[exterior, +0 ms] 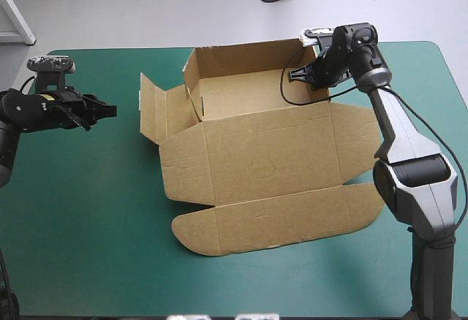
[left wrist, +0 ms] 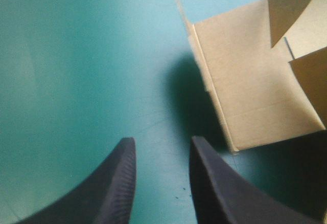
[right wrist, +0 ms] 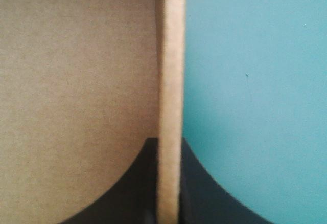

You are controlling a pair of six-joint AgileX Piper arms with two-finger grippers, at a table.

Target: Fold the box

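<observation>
The brown box (exterior: 256,152) lies mid-table with its back and side walls raised and its wide lid flat toward the front edge. My right gripper (exterior: 307,71) reaches down at the far right corner, shut on the box's right wall. In the right wrist view the board's edge (right wrist: 171,81) runs straight between the black fingers (right wrist: 145,183), with the inside of the box on one side and teal-green cover on the other. My left gripper (exterior: 110,110) hovers over the cover to the left of the box, open (left wrist: 162,142) and holding nothing. The box's left flap (left wrist: 245,81) lies ahead of it.
A side flap (exterior: 150,108) stands out from the box's left end toward my left gripper. The rounded lid flap (exterior: 278,221) reaches toward the front edge. Bare teal-green cover (exterior: 80,210) spreads across the front left of the table.
</observation>
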